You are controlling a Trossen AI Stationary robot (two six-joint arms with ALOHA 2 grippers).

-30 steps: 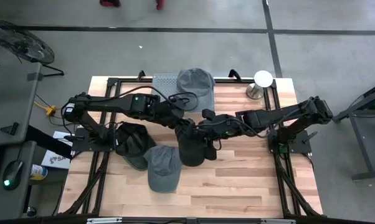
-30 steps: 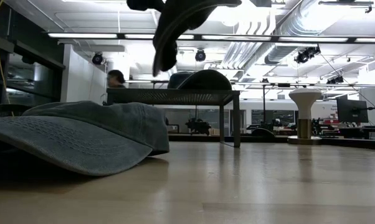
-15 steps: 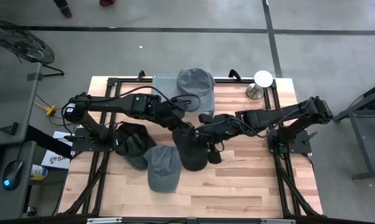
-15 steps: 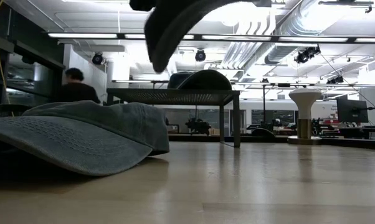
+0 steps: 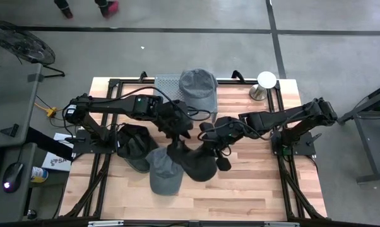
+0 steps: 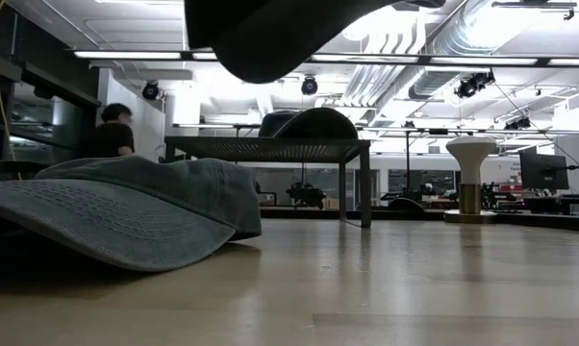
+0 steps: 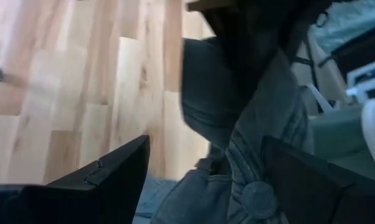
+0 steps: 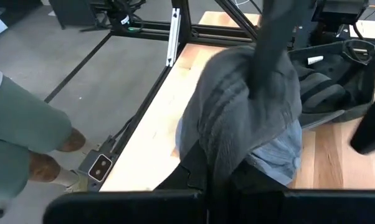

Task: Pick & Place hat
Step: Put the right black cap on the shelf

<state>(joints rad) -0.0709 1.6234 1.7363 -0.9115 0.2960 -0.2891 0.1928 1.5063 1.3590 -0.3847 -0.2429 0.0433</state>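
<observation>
Dark hat [image 5: 199,165] lifted above mid surface [image 5: 253,189], pinched in shut right claw [image 5: 210,140], hanging toward near side, just right of grey cap [image 5: 165,171]. Left claw [image 5: 177,135] wide open, empty, touching distance to hat's left.

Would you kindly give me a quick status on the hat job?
Right gripper shut on dark hat, held above table. Left gripper open beside it, not gripping. Grey hat lies on table directly below and beside, close.
</observation>
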